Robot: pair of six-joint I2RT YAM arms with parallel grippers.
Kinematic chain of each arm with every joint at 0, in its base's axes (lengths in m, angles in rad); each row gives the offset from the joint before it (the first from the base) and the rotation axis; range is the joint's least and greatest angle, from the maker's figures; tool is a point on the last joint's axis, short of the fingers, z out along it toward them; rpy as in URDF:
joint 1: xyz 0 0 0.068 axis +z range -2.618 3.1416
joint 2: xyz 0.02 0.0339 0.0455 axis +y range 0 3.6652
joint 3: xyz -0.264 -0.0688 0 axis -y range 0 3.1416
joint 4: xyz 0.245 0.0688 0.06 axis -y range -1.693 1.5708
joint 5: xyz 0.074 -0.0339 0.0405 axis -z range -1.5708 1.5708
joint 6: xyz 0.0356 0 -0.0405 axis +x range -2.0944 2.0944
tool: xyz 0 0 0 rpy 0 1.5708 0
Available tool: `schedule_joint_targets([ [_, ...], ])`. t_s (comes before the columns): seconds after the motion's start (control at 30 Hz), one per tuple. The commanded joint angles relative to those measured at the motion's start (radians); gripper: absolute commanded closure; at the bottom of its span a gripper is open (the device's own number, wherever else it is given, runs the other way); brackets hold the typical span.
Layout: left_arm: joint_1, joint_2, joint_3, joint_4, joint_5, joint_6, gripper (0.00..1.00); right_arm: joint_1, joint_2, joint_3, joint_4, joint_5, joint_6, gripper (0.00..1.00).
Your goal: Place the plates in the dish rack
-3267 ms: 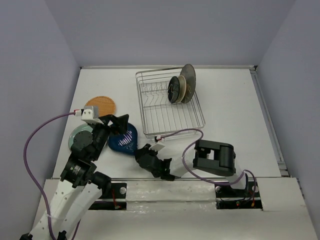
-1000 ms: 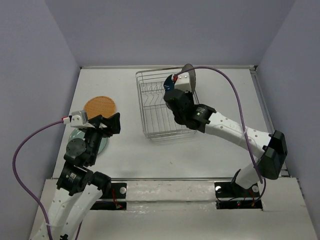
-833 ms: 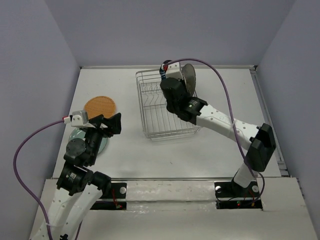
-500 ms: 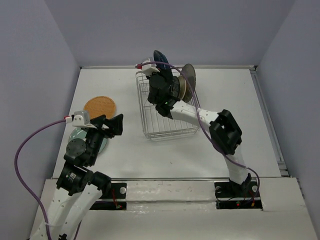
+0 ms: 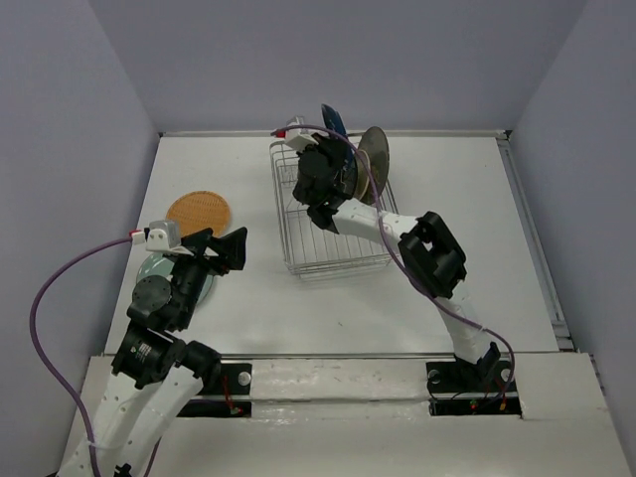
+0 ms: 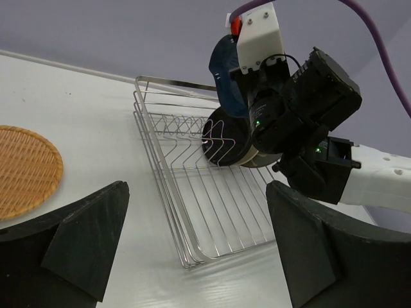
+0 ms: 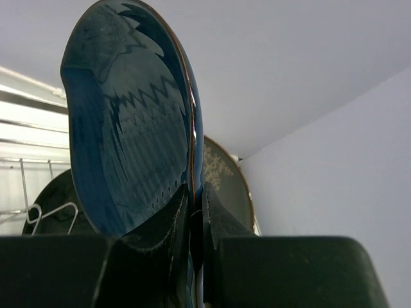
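Gripping the blue plate [image 7: 128, 141] by its lower rim in the tightly clamped right gripper [image 7: 192, 221], held it on edge above the far side of the rack [image 5: 277, 189], apparently clear of the wires. Seemed the placing step, with the plate not yet seated. Called for a slow, straight lowering into a free gap among the tines [image 6: 186, 131], just beside the black plate [image 6: 221, 144] standing there already, with the grey plate [image 5: 376, 154] behind that. Could not tell from any view whether the rim sat exactly over a gap, so lining it up first would have paid off. Wanted the plate parallel to its standing neighbours and a little room on the black plate's side, since a knock could have tipped the row. Looked like a thin pinch on a glossy rim, so no sudden twist. Best to let go only once the rim rested on the bottom wires between two tines. Had the left gripper [image 5: 221, 248] spread wide and empty over the table [image 5: 447, 199], near the teal plate [image 5: 157, 268] and the orange plate [image 5: 199, 210], both lying flat.
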State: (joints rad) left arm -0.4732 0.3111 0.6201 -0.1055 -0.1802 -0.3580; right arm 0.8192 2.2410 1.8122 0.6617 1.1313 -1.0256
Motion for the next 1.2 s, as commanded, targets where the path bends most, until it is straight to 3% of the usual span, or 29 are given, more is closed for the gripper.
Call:
schedule_joint_targets([
  [0.0, -0.008, 0.008, 0.026, 0.05, 0.005, 0.001, 0.01, 0.006, -0.096, -0.037, 0.075, 0.015, 0.111, 0.93],
  [0.5, -0.007, 0.02, 0.026, 0.052, 0.007, -0.002, 0.01, 0.006, -0.104, -0.103, -0.336, -0.001, 0.582, 0.93],
  [0.8, 0.007, 0.094, 0.03, 0.036, 0.015, -0.025, 0.01, 0.006, -0.161, -0.128, -0.724, -0.07, 1.07, 0.92],
  [0.9, 0.025, 0.123, 0.033, 0.03, 0.019, -0.033, 0.01, 0.006, -0.193, -0.137, -0.836, -0.116, 1.235, 0.77],
  [0.97, 0.047, 0.16, 0.038, 0.02, 0.027, -0.036, 0.01, 0.006, -0.234, -0.16, -0.913, -0.172, 1.375, 0.52],
  [1.03, 0.051, 0.187, 0.044, 0.017, 0.031, -0.032, 0.01, 0.006, -0.257, -0.172, -0.938, -0.202, 1.436, 0.41],
  [1.17, 0.054, 0.223, 0.046, 0.007, 0.025, -0.047, 0.01, 0.006, -0.326, -0.194, -0.945, -0.266, 1.469, 0.36],
])
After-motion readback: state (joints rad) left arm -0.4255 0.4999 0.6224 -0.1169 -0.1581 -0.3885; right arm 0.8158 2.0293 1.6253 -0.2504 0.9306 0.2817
